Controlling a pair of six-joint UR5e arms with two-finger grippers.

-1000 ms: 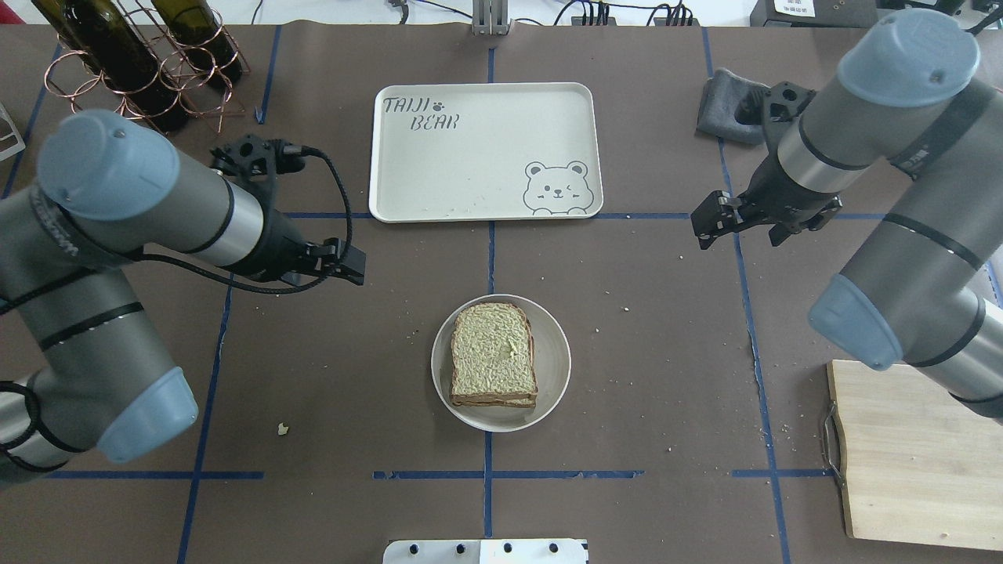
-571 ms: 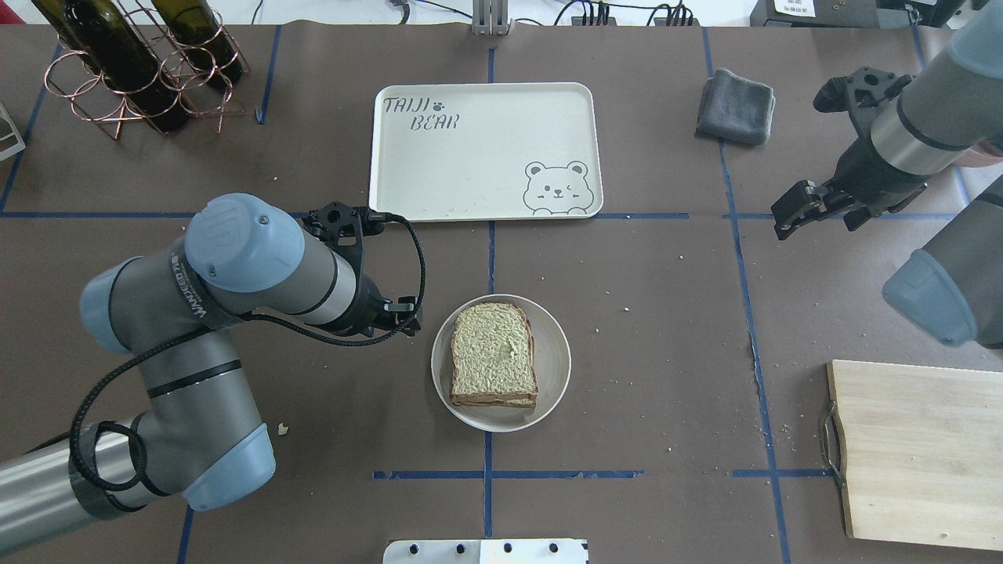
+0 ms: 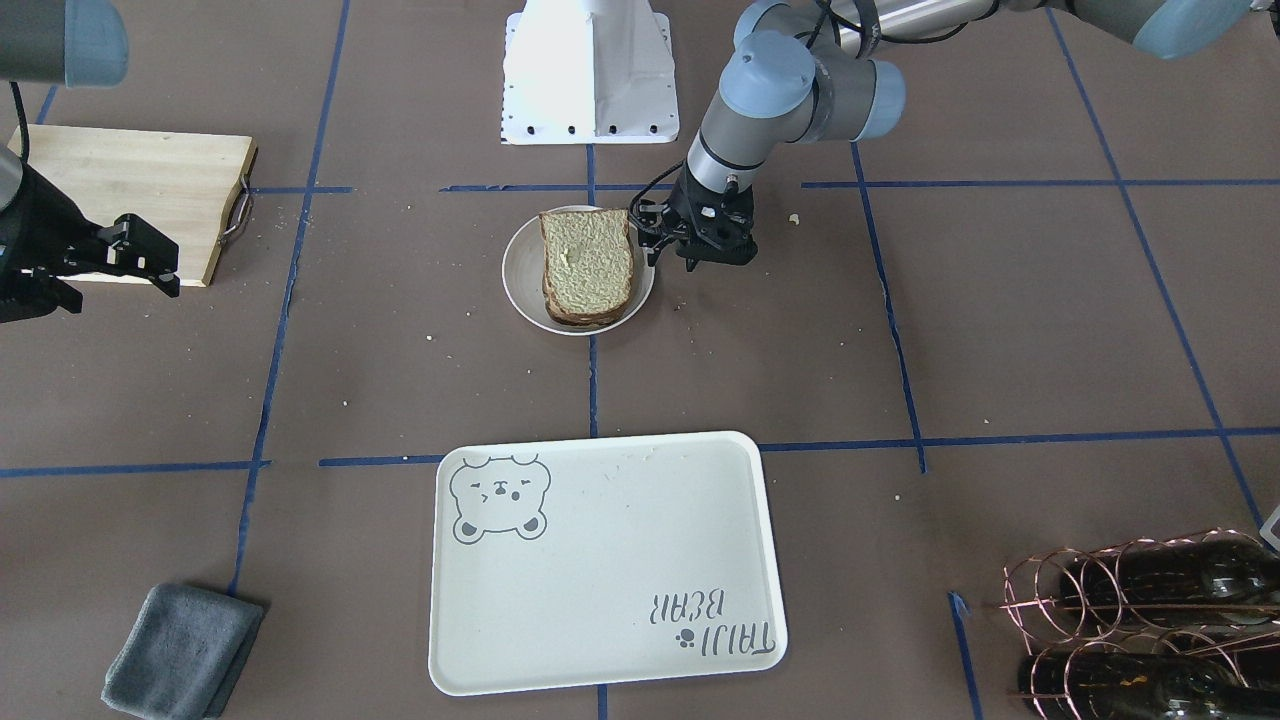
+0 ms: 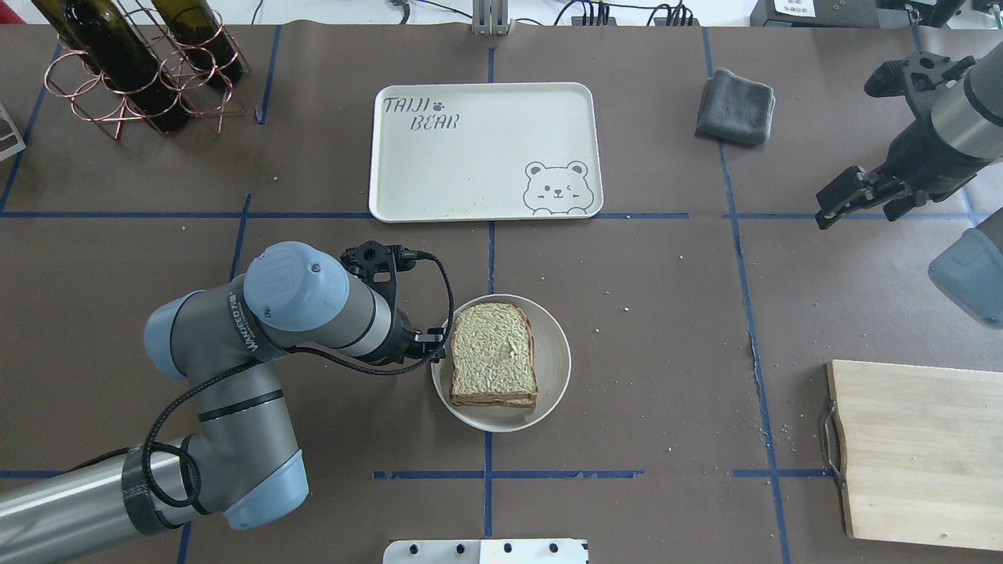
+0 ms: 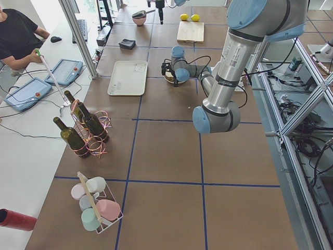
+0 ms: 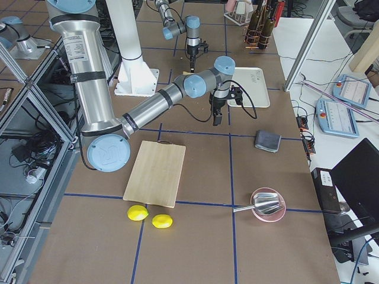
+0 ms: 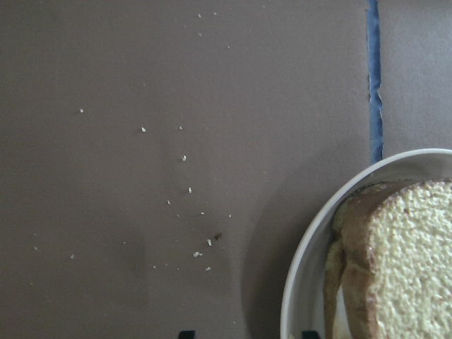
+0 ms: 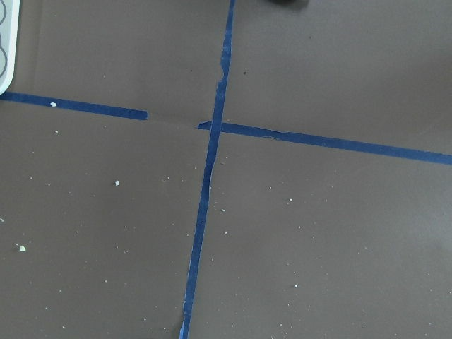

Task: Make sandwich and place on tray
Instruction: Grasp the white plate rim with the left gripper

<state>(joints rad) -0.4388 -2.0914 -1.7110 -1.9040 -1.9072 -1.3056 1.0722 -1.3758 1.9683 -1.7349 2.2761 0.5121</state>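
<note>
The sandwich (image 4: 494, 356) is two stacked bread slices lying on a small round white plate (image 4: 555, 352) at the table's middle. The egg is hidden between the slices. The cream tray (image 4: 470, 157) with the bear drawing lies beyond the plate and holds nothing. My left gripper (image 4: 436, 350) is open and low at the plate's left rim. In the left wrist view its two fingertips stand apart on either side of the rim (image 7: 311, 240), beside the sandwich (image 7: 409, 261). My right gripper (image 4: 854, 207) is open and empty, far off to the right above bare table.
A wooden cutting board (image 4: 917, 454) lies at the near right. A folded grey cloth (image 4: 735, 106) lies at the far right. A copper rack with wine bottles (image 4: 133, 63) stands at the far left. Crumbs are scattered on the brown table cover.
My left arm has swung in from the left and brought its gripper down to the plate's left rim. My right arm has drawn back to the right, uncovering the grey cloth.
</note>
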